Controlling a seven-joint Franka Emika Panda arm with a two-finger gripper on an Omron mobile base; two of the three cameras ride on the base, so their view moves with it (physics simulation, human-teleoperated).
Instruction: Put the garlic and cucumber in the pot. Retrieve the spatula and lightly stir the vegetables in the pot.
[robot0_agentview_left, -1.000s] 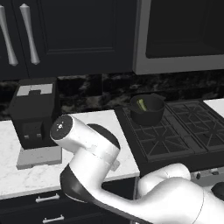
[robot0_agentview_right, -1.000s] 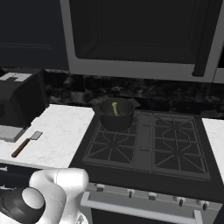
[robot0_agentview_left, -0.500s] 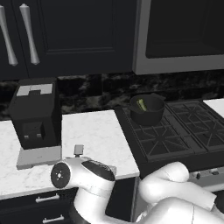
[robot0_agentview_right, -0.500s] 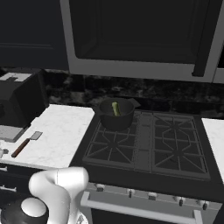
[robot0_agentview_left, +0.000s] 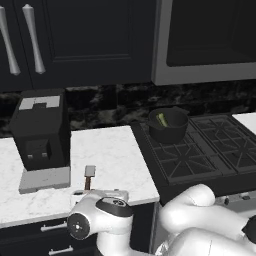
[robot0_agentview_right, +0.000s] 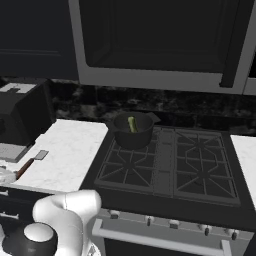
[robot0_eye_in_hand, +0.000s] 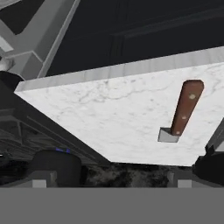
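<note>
Left base view: the pot (robot0_agentview_left: 168, 123) stands on the back left burner of the stove (robot0_agentview_left: 200, 150), with a green cucumber (robot0_agentview_left: 162, 120) leaning inside it; I cannot make out the garlic. The spatula (robot0_agentview_left: 88, 176) lies near the front edge of the desk (robot0_agentview_left: 105, 155), blade toward the wall, just beside the coffee machine (robot0_agentview_left: 40, 131). My arm is folded low in front of that edge, which I judge a reach for the handle.

Right base view: the spatula (robot0_agentview_right: 31, 163) rests at the desk's (robot0_agentview_right: 70, 150) front left corner, well apart from the pot (robot0_agentview_right: 133, 129), so it must be carried across to stir.

Hand view: the spatula (robot0_eye_in_hand: 182, 112) lies flat with its brown handle toward the desk's (robot0_eye_in_hand: 118, 118) front edge, free to grasp. My hand is spread wide and carries nothing.
</note>
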